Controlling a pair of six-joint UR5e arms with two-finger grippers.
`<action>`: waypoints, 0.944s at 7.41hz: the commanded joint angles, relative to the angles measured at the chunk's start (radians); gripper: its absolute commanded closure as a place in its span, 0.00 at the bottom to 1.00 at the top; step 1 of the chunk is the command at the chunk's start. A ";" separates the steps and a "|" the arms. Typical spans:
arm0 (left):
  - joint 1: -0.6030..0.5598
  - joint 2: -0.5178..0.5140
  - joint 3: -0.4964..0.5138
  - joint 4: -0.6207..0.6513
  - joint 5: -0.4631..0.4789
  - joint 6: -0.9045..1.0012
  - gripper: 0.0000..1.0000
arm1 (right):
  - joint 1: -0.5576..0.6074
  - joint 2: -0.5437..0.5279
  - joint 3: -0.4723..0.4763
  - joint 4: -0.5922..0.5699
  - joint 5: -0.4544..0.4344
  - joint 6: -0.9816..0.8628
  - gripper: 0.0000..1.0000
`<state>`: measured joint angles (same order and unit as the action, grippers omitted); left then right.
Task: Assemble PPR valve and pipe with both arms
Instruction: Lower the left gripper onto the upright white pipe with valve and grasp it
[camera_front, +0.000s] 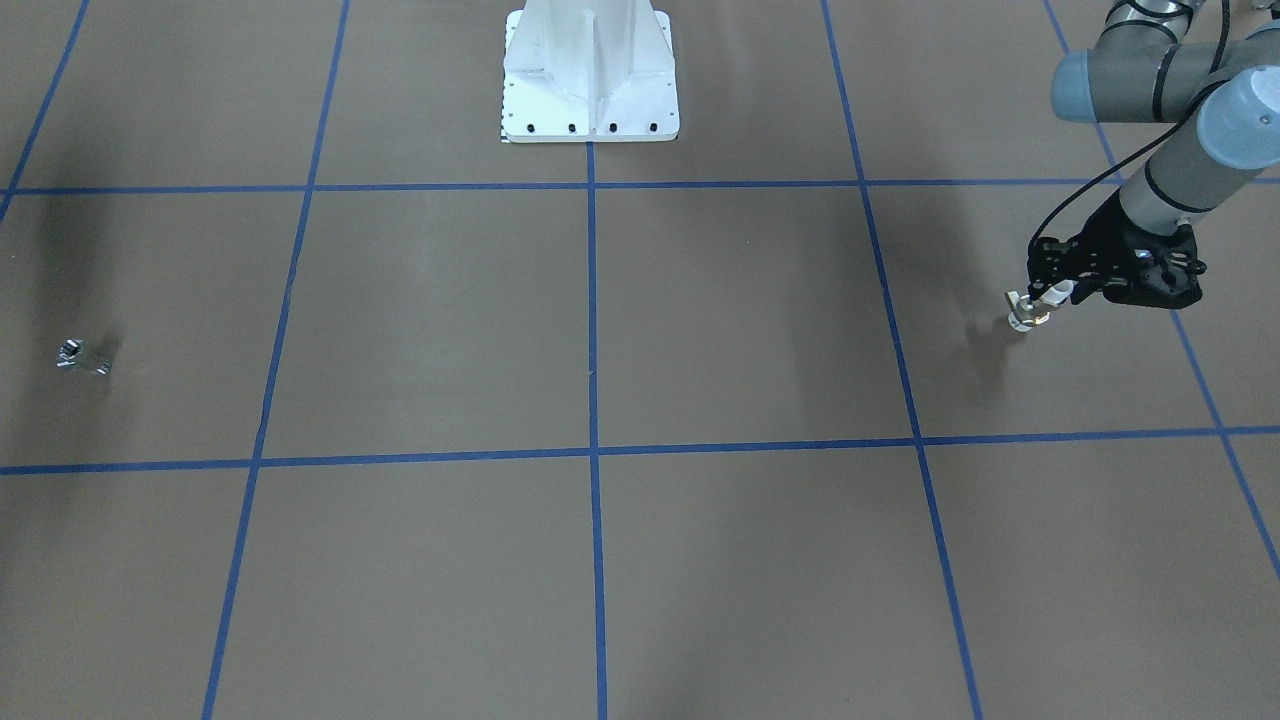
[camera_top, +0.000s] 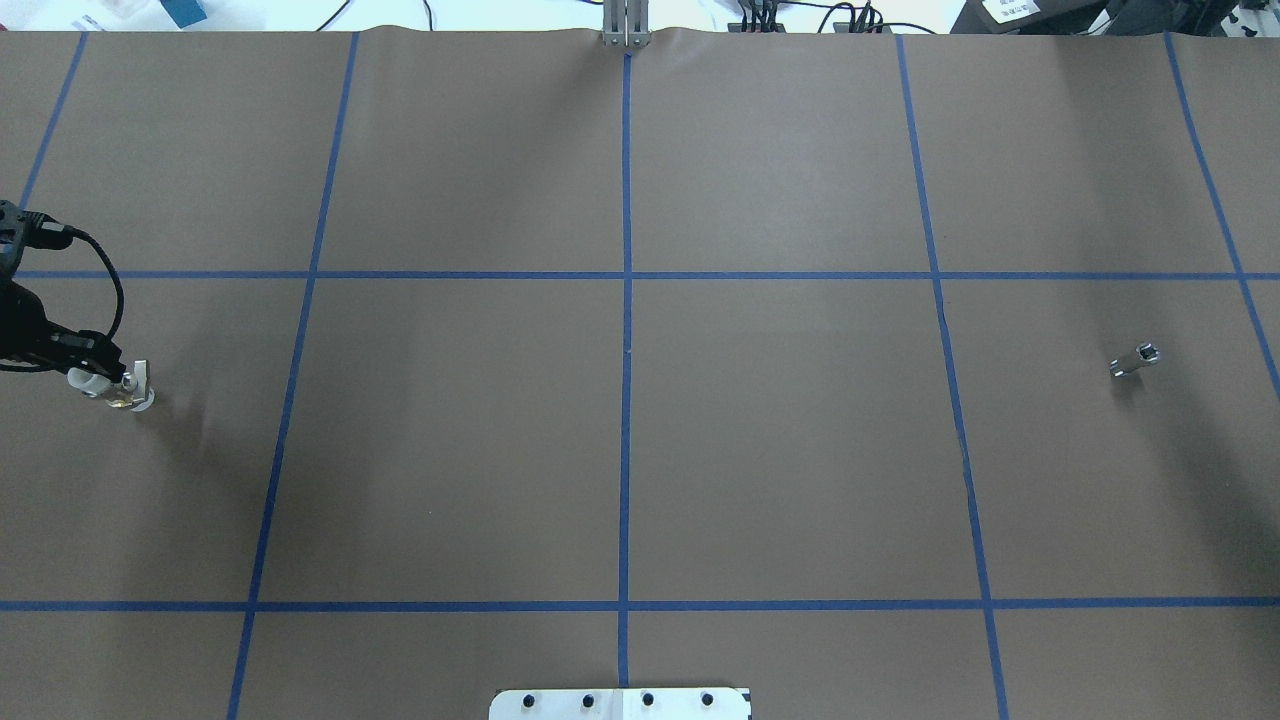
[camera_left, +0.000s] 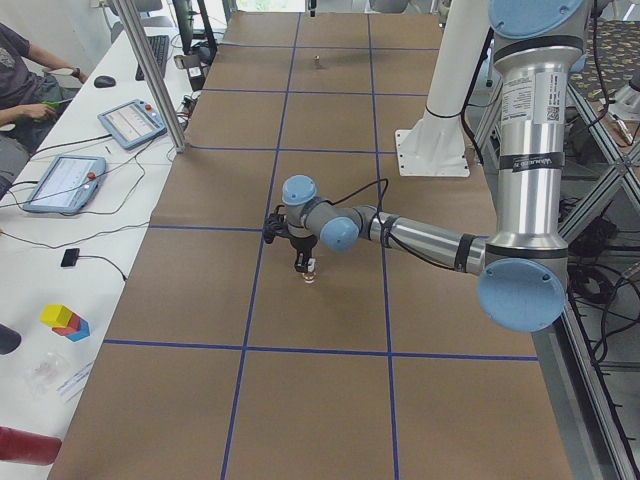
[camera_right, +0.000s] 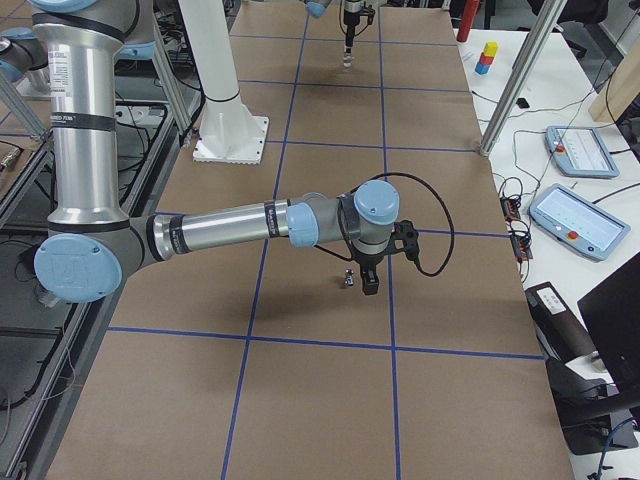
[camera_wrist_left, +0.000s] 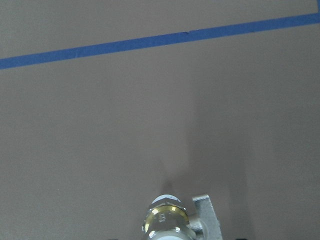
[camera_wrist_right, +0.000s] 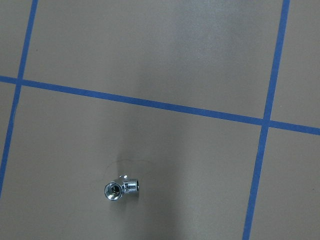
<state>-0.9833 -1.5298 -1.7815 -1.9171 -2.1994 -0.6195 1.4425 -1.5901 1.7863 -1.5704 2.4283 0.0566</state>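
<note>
Left arm (camera_left: 520, 170): silver-grey tube links, light blue joint caps, black bands, white printed label at upper right. Black cable (camera_front: 1085, 193) loops to black fingers (camera_front: 1055, 268). Right arm (camera_right: 225, 225): same build. Pedestal (camera_front: 590, 70) white, black bolts.

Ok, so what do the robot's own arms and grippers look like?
Both the left arm and right arm are grey-and-silver tubes with light blue joint caps. Each ends in a black two-finger gripper, the left gripper and right gripper, with a black cable looping alongside.
</note>
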 joint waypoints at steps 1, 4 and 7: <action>0.000 -0.004 -0.001 0.010 -0.014 -0.003 1.00 | -0.014 0.004 0.001 0.001 0.000 0.000 0.00; -0.008 -0.071 -0.129 0.192 -0.091 -0.043 1.00 | -0.022 -0.001 -0.010 0.088 -0.012 0.000 0.00; 0.131 -0.385 -0.158 0.348 -0.035 -0.366 1.00 | -0.022 -0.001 -0.010 0.093 -0.011 -0.003 0.00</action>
<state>-0.9383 -1.8003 -1.9343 -1.6083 -2.2686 -0.8560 1.4209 -1.5904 1.7769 -1.4801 2.4167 0.0562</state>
